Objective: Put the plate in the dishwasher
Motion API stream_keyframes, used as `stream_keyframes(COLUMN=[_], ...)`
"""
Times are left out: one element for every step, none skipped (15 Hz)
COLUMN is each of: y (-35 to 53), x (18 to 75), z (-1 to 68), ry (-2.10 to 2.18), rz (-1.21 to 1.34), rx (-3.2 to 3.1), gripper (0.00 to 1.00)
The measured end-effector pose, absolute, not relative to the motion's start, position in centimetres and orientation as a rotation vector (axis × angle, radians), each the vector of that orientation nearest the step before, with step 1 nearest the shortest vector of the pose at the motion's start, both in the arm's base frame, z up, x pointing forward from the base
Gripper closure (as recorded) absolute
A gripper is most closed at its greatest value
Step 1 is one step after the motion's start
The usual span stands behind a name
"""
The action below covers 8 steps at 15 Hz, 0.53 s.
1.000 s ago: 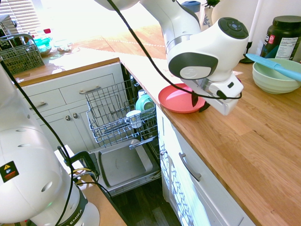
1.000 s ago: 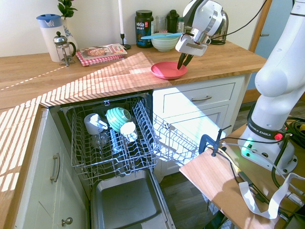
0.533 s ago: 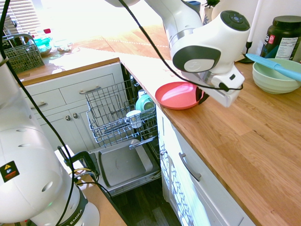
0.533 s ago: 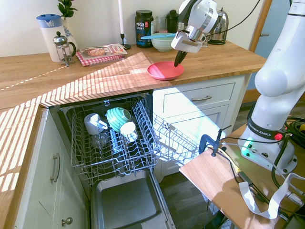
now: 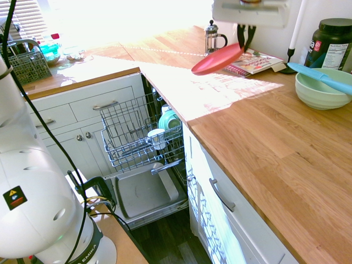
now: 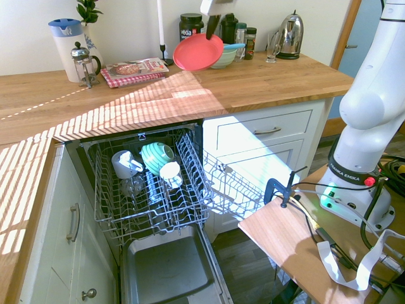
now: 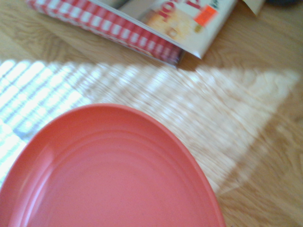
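The coral-red plate (image 5: 217, 59) hangs tilted in the air well above the wooden counter, and my gripper (image 5: 246, 39) is shut on its rim. From the other side the plate (image 6: 197, 52) shows near the top of the picture under the gripper (image 6: 211, 28), in front of the pale green bowl. The wrist view is filled by the plate (image 7: 109, 175) over sunlit wood. Below the counter the dishwasher (image 6: 152, 190) stands open, its wire rack (image 5: 137, 135) pulled out with a teal dish and cups in it, and its grey door panel (image 5: 144, 192) lowered.
A pale green bowl (image 5: 322, 88) with a blue spatula sits at the counter's right. A red-checked book (image 6: 134, 69), a French press (image 6: 82, 63), a jug and a dark tub (image 6: 191, 38) stand along the wall. A kettle (image 6: 288, 37) is further along.
The gripper has lifted the plate off the counter edge, carried it up and toward the wall, and tilted it. The arm's body has risen out of the first exterior view.
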<state>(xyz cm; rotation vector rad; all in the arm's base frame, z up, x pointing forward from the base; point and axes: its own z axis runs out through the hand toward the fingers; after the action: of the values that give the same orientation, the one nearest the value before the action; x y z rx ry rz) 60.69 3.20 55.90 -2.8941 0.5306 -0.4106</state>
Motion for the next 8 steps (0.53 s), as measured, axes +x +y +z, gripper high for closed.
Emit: stream_keyframes(y=[7.6, 12.4, 17.5, 22.7, 28.2, 33.5, 38.9, 44.4], x=[60.6, 60.3, 59.5, 58.5, 57.2, 55.9, 54.5, 52.9], z=[58.5, 60.6, 62.1, 63.1, 63.4, 62.5, 60.3, 55.9], ry=[0.457, 0.382, 0.305, 0.226, 0.148, 0.064, -0.028, -0.13], rz=[-0.446, -0.492, -0.546, -0.606, -0.668, -0.731, -0.793, -0.849], rx=[-2.951, -2.999, -3.043, -3.084, -3.121, -3.154, -3.188, -3.227], gripper=[1.0, 1.0, 1.0, 1.0, 1.0, 1.0, 1.0, 1.0])
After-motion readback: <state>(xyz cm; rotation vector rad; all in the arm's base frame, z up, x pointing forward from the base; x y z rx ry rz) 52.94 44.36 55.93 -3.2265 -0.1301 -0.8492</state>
